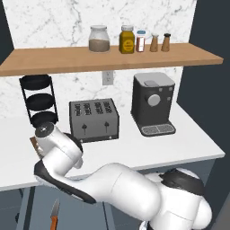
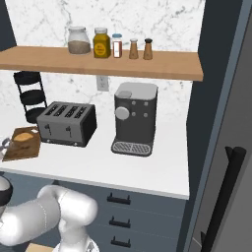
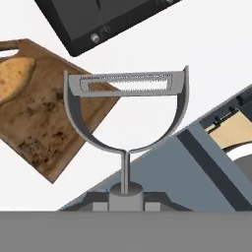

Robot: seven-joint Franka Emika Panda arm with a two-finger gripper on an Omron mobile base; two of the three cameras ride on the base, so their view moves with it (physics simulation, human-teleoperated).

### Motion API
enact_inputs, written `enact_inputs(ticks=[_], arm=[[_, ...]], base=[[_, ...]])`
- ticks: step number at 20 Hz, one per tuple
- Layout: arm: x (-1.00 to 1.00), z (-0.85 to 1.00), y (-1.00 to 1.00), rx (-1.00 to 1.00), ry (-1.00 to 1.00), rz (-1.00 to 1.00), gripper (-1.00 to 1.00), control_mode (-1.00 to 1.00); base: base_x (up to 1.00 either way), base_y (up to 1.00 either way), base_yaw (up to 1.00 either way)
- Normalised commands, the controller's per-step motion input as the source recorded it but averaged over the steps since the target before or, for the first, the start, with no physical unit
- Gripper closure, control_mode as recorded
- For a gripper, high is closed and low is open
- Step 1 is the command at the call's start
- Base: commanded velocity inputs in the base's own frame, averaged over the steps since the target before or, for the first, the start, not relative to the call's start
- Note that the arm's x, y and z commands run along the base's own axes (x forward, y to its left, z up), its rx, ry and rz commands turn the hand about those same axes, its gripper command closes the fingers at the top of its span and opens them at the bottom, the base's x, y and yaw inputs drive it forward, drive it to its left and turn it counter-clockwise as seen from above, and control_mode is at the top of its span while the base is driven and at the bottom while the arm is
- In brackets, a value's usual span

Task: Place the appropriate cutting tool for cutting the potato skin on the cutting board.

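Our hand grips the peeler above the bench, its head just overlapping the board; released now, it could miss or strike the potato.

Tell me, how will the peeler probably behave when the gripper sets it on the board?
The peeler looks all metal, so it is probably stiff and will not sag. Its handle is thin and smooth, so it may slip or twist in the gripper. The wide looped head should let it lie flat on the board beside the potato, unlikely to roll.
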Motion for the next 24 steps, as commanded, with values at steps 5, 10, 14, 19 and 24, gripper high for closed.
enact_inputs(ticks=[5,10,14,19,24], arm=[[0.83,-0.01,0.26,-0.02,0.04,-0.15,1.0,-1.0],[0.61,-0.17,0.17,0.0,0.14,-0.09,1.0,-1.0],[0.41,-0.36,0.17,0.0,0.19,-0.04,1.0,-1.0],[0.25,-0.48,0.02,0.0,0.15,-0.01,1.0,-1.0],[0.18,-0.48,0.0,0.0,0.09,-0.01,1.0,-1.0]], base=[[0.0,0.0,0.0],[0.0,0.0,0.0],[0.0,0.0,0.0],[0.0,0.0,0.0],[0.0,0.0,0.0]])
